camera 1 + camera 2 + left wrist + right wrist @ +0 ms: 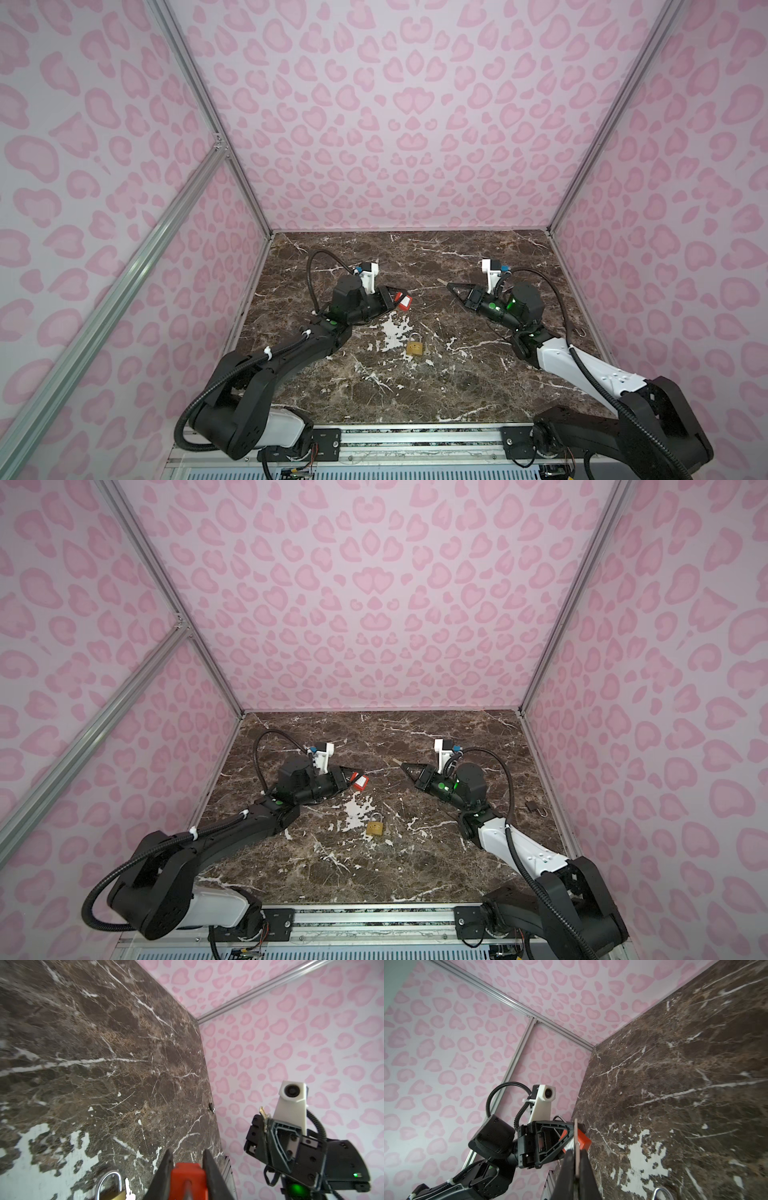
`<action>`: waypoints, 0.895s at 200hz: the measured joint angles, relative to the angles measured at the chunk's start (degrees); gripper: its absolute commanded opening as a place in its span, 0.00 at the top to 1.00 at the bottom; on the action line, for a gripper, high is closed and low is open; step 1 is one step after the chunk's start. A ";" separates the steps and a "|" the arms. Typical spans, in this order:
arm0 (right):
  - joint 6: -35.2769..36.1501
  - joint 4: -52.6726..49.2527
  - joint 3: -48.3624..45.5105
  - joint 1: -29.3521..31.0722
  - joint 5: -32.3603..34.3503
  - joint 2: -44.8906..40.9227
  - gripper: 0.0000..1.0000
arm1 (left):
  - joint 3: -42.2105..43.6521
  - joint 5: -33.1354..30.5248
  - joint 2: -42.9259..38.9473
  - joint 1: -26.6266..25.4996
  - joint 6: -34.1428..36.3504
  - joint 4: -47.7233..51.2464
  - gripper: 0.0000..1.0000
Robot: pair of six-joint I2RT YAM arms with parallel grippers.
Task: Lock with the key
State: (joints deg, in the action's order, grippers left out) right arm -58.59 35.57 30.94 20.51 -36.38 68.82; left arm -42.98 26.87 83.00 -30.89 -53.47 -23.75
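Observation:
My left gripper (400, 300) (353, 777) (187, 1153) is shut on a red padlock (404, 302) (360, 782) (188, 1178) with a white label, held above the marble table. Facing it from the right, my right gripper (449, 286) (403, 765) (576, 1152) is shut on a thin metal key (576, 1138) (262, 1112) whose blade sticks out past the fingertips toward the red padlock (584, 1141). A gap separates key and padlock in both top views. The padlock's keyhole is not visible.
A brass padlock (415, 347) (375, 827) (113, 1190) with a closed silver shackle lies flat on the marble table (457, 386), nearer the front than both grippers. A small dark piece and a hook (535, 807) lie by the right wall. Pink patterned walls enclose three sides.

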 measured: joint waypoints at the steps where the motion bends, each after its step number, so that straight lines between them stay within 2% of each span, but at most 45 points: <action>1: 0.15 -0.42 -0.02 -0.13 0.24 -0.20 1.00 | -0.20 0.04 0.20 -0.11 0.13 0.13 0.97; 38: 2.80 -8.17 -2.03 -2.89 3.52 -5.16 1.00 | -7.80 2.67 10.14 -5.57 5.70 7.10 0.97; 83: 3.91 -13.31 -4.50 -6.19 5.53 -10.03 1.00 | -16.09 2.82 18.47 -11.34 11.63 14.16 0.97; 127: 4.81 -16.55 -5.57 -7.93 6.56 -14.14 1.00 | -19.63 4.24 24.92 -13.09 13.38 16.90 0.97; 179: 4.83 -18.10 -6.43 -8.52 7.72 -15.45 1.00 | -22.14 5.33 27.93 -13.81 15.04 19.54 0.97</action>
State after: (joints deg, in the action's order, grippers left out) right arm -53.76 17.47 24.51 11.99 -28.67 53.36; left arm -65.12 32.21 110.93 -44.71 -38.44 -4.21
